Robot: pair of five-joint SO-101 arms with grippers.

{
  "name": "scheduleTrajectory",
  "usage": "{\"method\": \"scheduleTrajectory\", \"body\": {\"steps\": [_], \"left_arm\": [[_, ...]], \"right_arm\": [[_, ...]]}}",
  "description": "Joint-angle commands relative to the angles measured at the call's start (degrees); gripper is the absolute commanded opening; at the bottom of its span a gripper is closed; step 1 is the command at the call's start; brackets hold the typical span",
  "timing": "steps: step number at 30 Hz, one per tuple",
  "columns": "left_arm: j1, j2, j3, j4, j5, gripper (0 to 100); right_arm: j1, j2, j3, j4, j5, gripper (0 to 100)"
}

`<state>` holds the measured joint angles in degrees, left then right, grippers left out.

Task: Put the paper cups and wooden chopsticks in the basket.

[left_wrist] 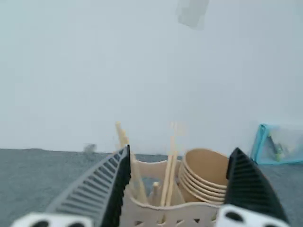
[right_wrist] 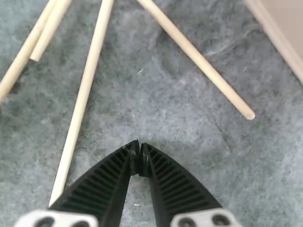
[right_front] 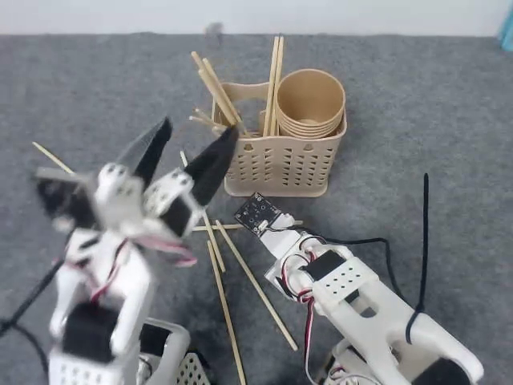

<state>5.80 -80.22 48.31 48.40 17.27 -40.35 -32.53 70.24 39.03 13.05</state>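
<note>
Closest to the high camera rises the left arm, its left end effector (right_front: 183,156) lifted off the grey tabletop (right_front: 449,120), black fingers spread wide with nothing between them; the basket (right_front: 280,164) stands just beyond it, toward the middle of the tabletop; a stack of paper cups (right_front: 310,100) sits nested in the basket's right half, and standing chopsticks (right_front: 272,80) lean in its left half; loose chopsticks (right_front: 256,281) lie on the tabletop between the two arms, in front of the basket; a lone chopstick (right_front: 50,156) lies well off to the left; the right arm bends low over the loose ones, its wrist board (right_front: 258,212) near the basket's front wall.

From the left wrist, the left end effector (left_wrist: 181,151) is held wide apart, gripping nothing; the basket (left_wrist: 161,213) shows between its fingers, farther off, with the paper cups (left_wrist: 203,175) and standing chopsticks (left_wrist: 168,175) side by side inside; a blue box (left_wrist: 274,146) sits against the pale wall.

From the right wrist, the right end effector (right_wrist: 139,153) is pressed together tip to tip, clamping nothing, low over bare tabletop (right_wrist: 189,132); one of the loose chopsticks (right_wrist: 85,94) runs just beside a finger; another ends near the tips but apart from them; the basket (right_wrist: 279,38) edges one corner.
</note>
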Motion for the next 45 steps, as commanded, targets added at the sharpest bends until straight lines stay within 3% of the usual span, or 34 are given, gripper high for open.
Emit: {"method": "scheduleTrajectory", "body": {"steps": [1, 7, 21, 27, 31, 35, 38, 45], "left_arm": [[-7.3, -3.3, -0.7, 1.9, 1.0, 28], [-26.2, 1.3, 4.1, -3.7, 1.0, 1], [-57.2, 22.4, 20.9, -4.0, 0.6, 3], [-59.5, 23.0, 31.1, -4.3, -5.8, 3], [-59.7, 23.1, 35.1, -11.1, -7.3, 3], [-59.7, 23.4, 34.9, -11.8, -7.4, 3], [-59.7, 23.5, 34.3, -11.8, -7.6, 3], [-59.7, 23.5, 34.2, -10.6, -6.9, 20]], "right_arm": [[0.7, -0.2, -0.6, -0.5, 0.8, 1.2], [0.7, -0.2, -0.5, -0.5, 0.8, 1.2], [0.4, -0.3, -0.3, -0.5, 0.7, 1.2], [-0.1, -0.8, -0.7, 0.5, 0.6, 1.2], [-3.4, -0.8, -3.7, 1.3, -0.3, 1.2], [-4.0, -0.3, -13.1, 9.8, -6.6, 1.7], [-5.3, -0.1, -20.3, 13.4, -7.3, 1.7], [-11.7, 2.9, -24.9, 7.5, -7.6, 7.6]]}}
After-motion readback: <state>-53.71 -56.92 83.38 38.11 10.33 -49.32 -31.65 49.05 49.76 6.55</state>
